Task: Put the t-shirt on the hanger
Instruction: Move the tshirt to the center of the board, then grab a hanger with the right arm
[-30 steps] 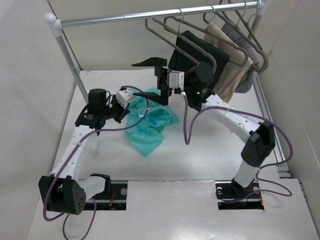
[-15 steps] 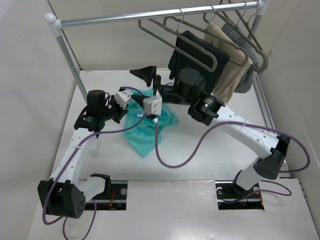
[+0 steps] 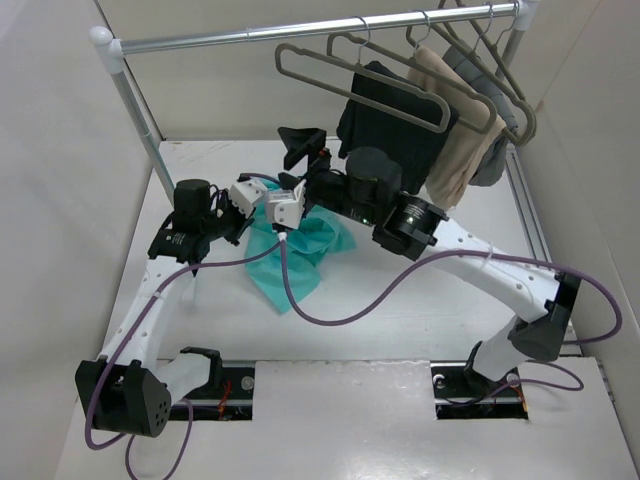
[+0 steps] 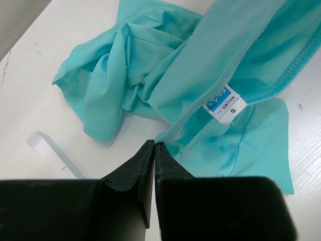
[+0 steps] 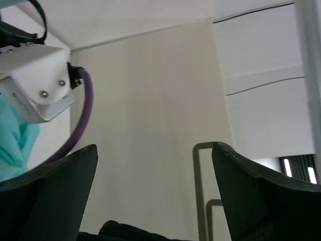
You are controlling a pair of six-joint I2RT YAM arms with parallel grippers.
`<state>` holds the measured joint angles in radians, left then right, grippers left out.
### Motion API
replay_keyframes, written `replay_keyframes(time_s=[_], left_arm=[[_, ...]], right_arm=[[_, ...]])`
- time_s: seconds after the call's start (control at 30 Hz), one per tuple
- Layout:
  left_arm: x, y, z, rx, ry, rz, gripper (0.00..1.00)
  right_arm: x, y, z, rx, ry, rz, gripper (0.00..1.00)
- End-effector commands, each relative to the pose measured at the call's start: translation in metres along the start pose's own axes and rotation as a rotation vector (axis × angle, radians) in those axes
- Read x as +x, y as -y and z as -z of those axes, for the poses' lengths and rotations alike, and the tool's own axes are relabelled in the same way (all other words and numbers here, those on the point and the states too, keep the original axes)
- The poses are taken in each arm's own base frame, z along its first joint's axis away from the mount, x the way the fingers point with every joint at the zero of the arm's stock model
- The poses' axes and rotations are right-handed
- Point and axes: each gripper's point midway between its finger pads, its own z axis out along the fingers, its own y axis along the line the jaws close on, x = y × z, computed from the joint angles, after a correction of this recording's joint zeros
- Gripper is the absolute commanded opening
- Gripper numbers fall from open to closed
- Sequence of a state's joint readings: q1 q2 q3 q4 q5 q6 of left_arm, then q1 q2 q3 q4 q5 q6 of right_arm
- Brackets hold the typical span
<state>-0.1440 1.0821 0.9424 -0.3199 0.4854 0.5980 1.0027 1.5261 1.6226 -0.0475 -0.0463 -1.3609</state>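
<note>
The crumpled teal cloth t-shirt [image 3: 300, 250] lay left of centre in the overhead view on the white table [image 3: 420, 320], its small white neck label [image 4: 225, 103] facing up. The left gripper [image 4: 153, 146] was pressed narrow, jaws together, tips touching the shirt's edge; whether cloth was nipped between them, I cannot tell. The right gripper [image 3: 298, 148] hung above the shirt, jaws spread wide and holding nothing. The slim grey-taupe hanger [image 3: 320, 81] hung bare from the silver rail [image 3: 250, 35] near the top centre, leftmost in the row.
</note>
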Motion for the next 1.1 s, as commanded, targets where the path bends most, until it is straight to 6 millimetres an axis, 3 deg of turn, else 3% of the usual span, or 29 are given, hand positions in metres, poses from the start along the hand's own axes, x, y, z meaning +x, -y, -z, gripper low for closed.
replay_keyframes(time_s=[0.0, 0.17, 0.2, 0.27, 0.3, 0.37, 0.4, 0.47, 0.57, 0.9, 0.93, 1.07], left_arm=[[-0.015, -0.005, 0.006, -0.032, 0.053, -0.03, 0.0], [-0.017, -0.007, 0.003, -0.037, 0.061, -0.026, 0.0], [-0.017, -0.007, 0.003, -0.037, 0.061, -0.026, 0.0], [-0.014, -0.007, 0.001, -0.032, 0.054, -0.022, 0.0], [-0.014, -0.007, 0.001, -0.032, 0.054, -0.022, 0.0], [-0.02, -0.01, 0.002, -0.04, 0.068, -0.02, 0.0], [-0.02, -0.01, 0.002, -0.04, 0.068, -0.02, 0.0], [-0.022, -0.011, 0.002, -0.045, 0.076, -0.024, 0.0], [-0.018, -0.009, 0.001, -0.04, 0.068, -0.02, 0.0], [-0.024, -0.01, 0.001, -0.046, 0.097, -0.023, 0.0], [-0.024, -0.01, 0.001, -0.046, 0.097, -0.023, 0.0], [-0.022, -0.01, 0.0, -0.046, 0.097, -0.023, 0.0]], right_arm=[[0.007, -0.021, -0.001, -0.149, -0.065, -0.069, 1.0], [0.018, -0.053, 0.015, -0.288, -0.146, -0.145, 0.96], [0.016, -0.06, 0.015, -0.323, -0.142, -0.161, 0.92], [0.007, -0.048, 0.012, -0.349, -0.102, -0.197, 0.84], [-0.003, -0.056, 0.014, -0.419, -0.043, -0.219, 0.81], [-0.009, -0.037, 0.015, -0.409, 0.021, -0.266, 0.72], [-0.017, -0.039, 0.014, -0.433, 0.078, -0.282, 0.68], [-0.014, -0.031, 0.017, -0.426, 0.095, -0.313, 0.63], [-0.015, -0.017, 0.025, -0.402, 0.109, -0.34, 0.63], [0.038, 0.073, 0.082, -0.163, -0.003, -0.47, 0.63], [0.043, 0.071, 0.081, -0.161, -0.013, -0.481, 0.62], [0.049, 0.093, 0.094, -0.086, -0.025, -0.476, 0.53]])
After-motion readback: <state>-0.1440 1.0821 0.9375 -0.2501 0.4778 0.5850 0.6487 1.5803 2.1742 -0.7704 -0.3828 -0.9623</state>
